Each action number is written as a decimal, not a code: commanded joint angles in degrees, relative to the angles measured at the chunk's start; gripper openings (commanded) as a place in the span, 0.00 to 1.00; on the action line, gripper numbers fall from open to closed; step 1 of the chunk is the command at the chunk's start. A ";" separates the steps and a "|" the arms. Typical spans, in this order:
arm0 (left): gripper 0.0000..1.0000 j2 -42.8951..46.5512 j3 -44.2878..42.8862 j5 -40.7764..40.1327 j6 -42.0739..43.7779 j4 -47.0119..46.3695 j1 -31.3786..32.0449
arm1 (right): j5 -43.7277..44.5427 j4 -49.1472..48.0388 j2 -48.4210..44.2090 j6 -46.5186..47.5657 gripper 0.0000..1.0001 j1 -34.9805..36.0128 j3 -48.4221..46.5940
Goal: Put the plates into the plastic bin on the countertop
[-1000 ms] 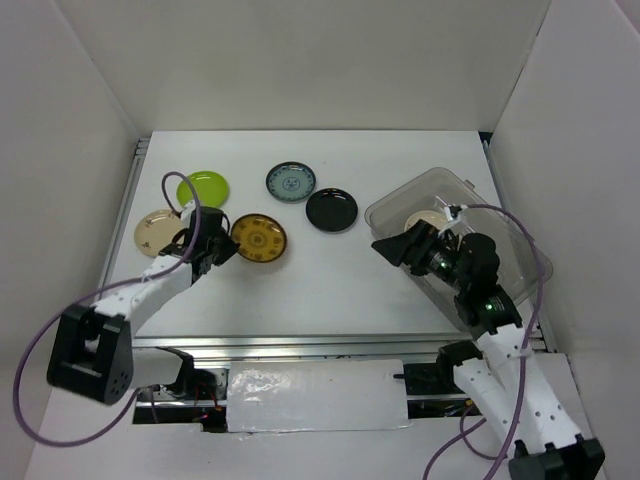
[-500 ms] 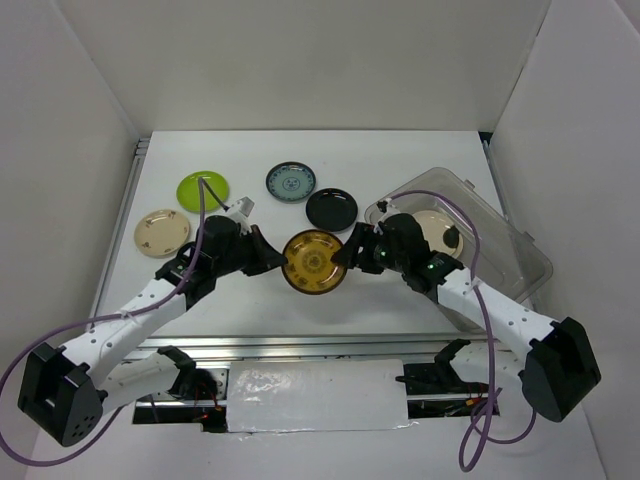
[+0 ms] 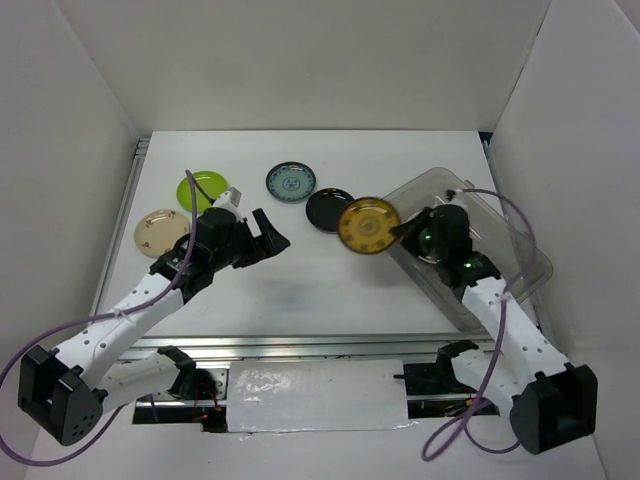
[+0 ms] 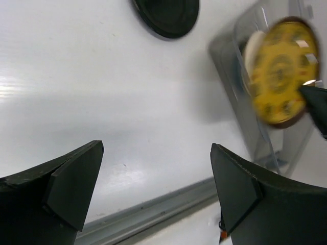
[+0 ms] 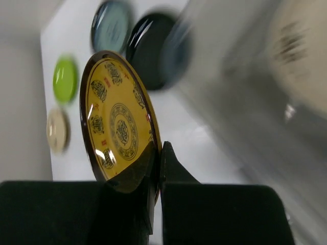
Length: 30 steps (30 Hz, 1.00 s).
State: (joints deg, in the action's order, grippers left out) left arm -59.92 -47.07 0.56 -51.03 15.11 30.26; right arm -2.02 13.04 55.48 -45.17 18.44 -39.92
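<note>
We've got the mustard-brown patterned round plate (image 3: 368, 225) pinched by its rim in the right gripper (image 3: 402, 232). The jaws are clenched on the edge, and the plate is up off the flat white countertop (image 3: 330, 290), tipped steeply, right at the left corner of the clear rectangular plastic bin (image 3: 515, 245). The left gripper (image 3: 268, 232) hangs over bare counter, jaws spread wide, holding nothing.

The worry here is that thin rim pinch — a swing could pivot the plate or let it slip. Coming in low, it could clip the bin's wall. A cream round plate (image 5: 301, 56) already lies inside, so a hard release would clatter onto it.

The glossy black round plate (image 3: 328, 208) lies just under the held one, the blue-grey patterned plate (image 3: 291, 181) behind it. A lime green plate (image 3: 200, 188) and another cream plate (image 3: 158, 230) sit well off left.
</note>
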 commanded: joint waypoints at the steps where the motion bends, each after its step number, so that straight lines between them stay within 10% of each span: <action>1: 0.99 0.25 -0.75 -7.68 -1.45 1.86 0.24 | 3.70 3.13 -4.07 -1.85 0.00 -15.81 0.63; 7: 0.99 -16.68 -7.32 -3.64 2.07 -4.73 0.59 | -0.18 -2.22 4.79 -2.29 0.00 -34.15 0.82; 14: 0.99 -30.07 -15.68 -2.58 3.30 -4.92 0.59 | -2.90 -2.67 18.69 -1.24 0.05 -35.40 -5.77; 15: 0.99 -32.43 -19.60 -2.75 3.39 -4.66 0.59 | -2.81 -1.88 19.04 -1.06 0.12 -35.31 -6.39; 18: 0.99 -37.00 -24.11 -4.07 4.44 -2.46 0.24 | -0.89 1.19 16.26 -1.41 0.83 -34.87 -5.53; 22: 0.99 -44.04 -29.56 -3.81 5.15 -0.35 -1.08 | 4.47 5.23 8.19 -2.55 0.99 -34.17 -1.57; 30: 0.99 -59.42 -40.64 -4.16 4.36 3.43 -1.70 | 5.10 8.85 -3.00 -2.38 1.00 -32.06 3.53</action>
State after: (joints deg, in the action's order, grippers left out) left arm -115.94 -84.95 -2.85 -46.70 15.70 28.62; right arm 1.43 19.22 54.96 -47.92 -14.92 -38.15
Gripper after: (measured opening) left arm 0.993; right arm 0.997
